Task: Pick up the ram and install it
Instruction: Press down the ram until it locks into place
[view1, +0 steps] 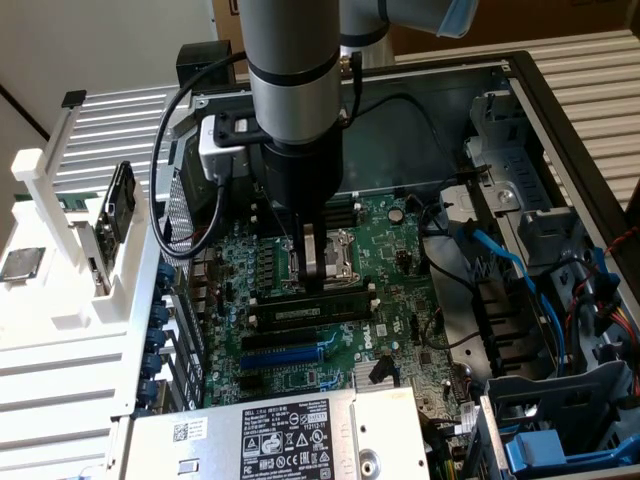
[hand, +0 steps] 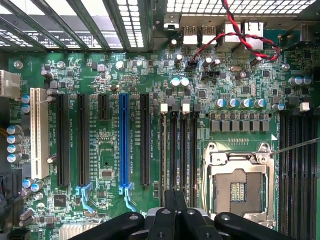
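Note:
A long, narrow dark green ram (view1: 310, 308) stands on edge in a memory slot just in front of the CPU socket (view1: 320, 255), in the exterior view. My gripper (view1: 316, 284) hangs straight over its middle, fingers shut together. The tips are at or barely above the stick's top edge, and I cannot tell whether they touch it. In the wrist view my gripper (hand: 175, 196) is shut with nothing visible between the fingers. The black memory slots (hand: 180, 155) run straight out from the tips, and the stick cannot be told apart from them there.
The motherboard (view1: 400, 270) lies inside an open computer case with a blue expansion slot (view1: 285, 356), blue cables (view1: 505, 260) and drive cages on the exterior view's right. On the exterior view's left a white rack (view1: 60, 290) holds a dark board (view1: 120, 205). A power supply (view1: 280, 440) sits in front.

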